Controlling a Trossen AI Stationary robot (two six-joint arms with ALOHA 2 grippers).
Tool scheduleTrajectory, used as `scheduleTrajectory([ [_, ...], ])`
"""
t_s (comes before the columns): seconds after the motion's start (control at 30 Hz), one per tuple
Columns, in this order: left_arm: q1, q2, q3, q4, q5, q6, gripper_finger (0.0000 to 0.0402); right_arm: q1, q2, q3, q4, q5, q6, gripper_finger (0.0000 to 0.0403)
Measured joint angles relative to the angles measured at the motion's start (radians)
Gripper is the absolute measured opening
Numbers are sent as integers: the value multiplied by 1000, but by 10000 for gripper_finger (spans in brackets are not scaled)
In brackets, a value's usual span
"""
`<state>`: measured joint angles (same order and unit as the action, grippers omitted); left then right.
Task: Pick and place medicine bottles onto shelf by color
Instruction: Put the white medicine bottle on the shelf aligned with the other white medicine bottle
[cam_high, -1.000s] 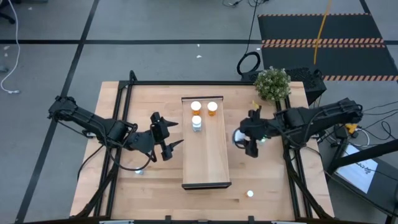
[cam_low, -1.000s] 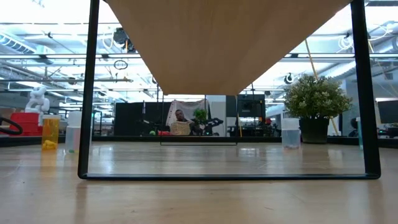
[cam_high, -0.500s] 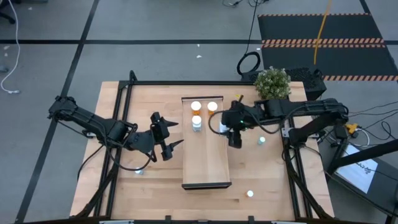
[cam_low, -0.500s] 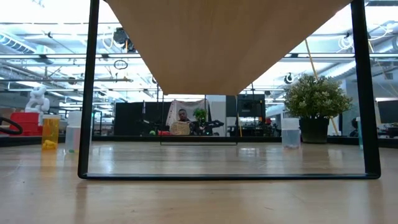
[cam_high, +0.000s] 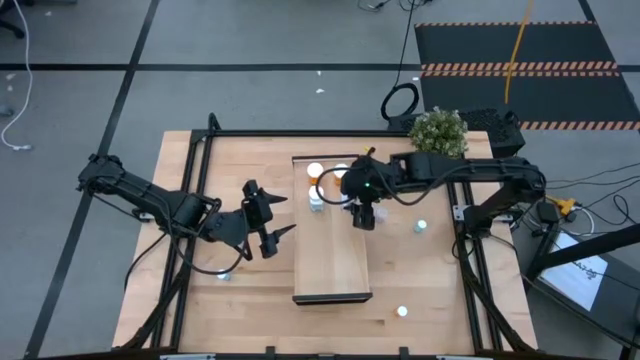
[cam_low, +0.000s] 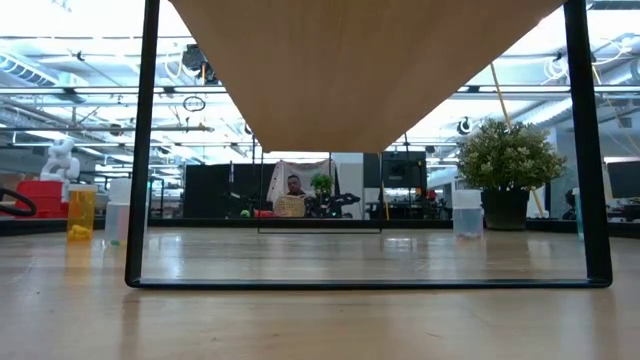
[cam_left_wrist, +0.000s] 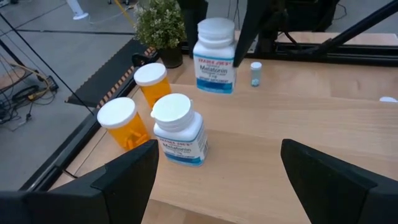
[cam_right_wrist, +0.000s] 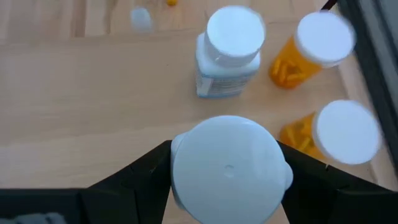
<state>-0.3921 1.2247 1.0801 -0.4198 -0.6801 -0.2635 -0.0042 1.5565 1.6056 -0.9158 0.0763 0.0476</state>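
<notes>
Step in hand: carrying a white bottle to the shelf for placement.

The right gripper (cam_high: 362, 214) grips a white-capped bottle (cam_right_wrist: 227, 168) above the far part of the shelf (cam_high: 331, 270), beside a standing white bottle (cam_left_wrist: 179, 129) and two orange bottles (cam_left_wrist: 123, 122). The left gripper (cam_high: 272, 232) waits left of the shelf, fingers spread, empty. Next move, as judged: lower the held bottle next to its white match, then release.
</notes>
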Motion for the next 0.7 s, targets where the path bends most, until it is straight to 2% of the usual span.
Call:
scheduleTrajectory([
  [0.5,0,0,0,5,1,0,340,-10,100,0,61,-29,-67,240],
  [0.7,0,0,0,5,1,-1,340,-23,96,0,75,-28,-72,240],
])
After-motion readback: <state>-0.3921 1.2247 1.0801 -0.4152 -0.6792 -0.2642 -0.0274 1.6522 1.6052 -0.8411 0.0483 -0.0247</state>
